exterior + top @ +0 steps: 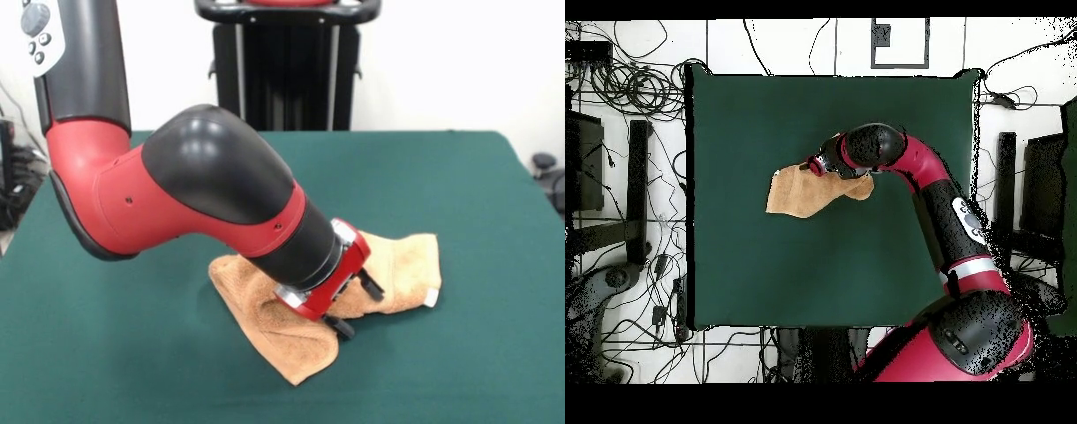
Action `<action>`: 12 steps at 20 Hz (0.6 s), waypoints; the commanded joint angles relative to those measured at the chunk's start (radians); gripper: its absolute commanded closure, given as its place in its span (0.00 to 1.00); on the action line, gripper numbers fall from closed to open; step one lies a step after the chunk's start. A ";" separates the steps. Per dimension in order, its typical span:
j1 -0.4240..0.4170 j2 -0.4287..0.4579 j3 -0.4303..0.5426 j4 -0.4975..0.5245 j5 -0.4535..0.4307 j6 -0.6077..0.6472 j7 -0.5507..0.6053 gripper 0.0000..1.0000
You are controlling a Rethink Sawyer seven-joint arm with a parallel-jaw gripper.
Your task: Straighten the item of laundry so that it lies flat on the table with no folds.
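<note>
One orange-tan towel [402,265] lies crumpled near the middle of the green worktop [477,177], and the robot's single hand [356,306] is down at its edge. In the front view the towel spreads out on both sides of the hand: one folded lobe runs toward the lower left of the hand and ends in a corner near the table's front edge, while a second lobe reaches to the right of the hand, with a small white tag [431,298] at its right edge. Two dark fingers [372,286] show below the red wrist plate, standing a little apart and touching the cloth; whether cloth is pinched between them cannot be told. In the overhead view the hand [815,166] sits at the towel's upper edge, with most of the cloth [800,195] lying below and to the left of it. The towel is folded over itself, not flat.
</note>
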 commanded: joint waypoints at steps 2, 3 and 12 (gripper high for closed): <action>0.017 0.005 0.013 0.139 -0.048 -0.136 -0.084 1.00; 0.017 0.003 0.012 0.140 -0.050 -0.141 -0.081 1.00; 0.014 -0.004 0.011 0.151 -0.046 -0.174 -0.076 1.00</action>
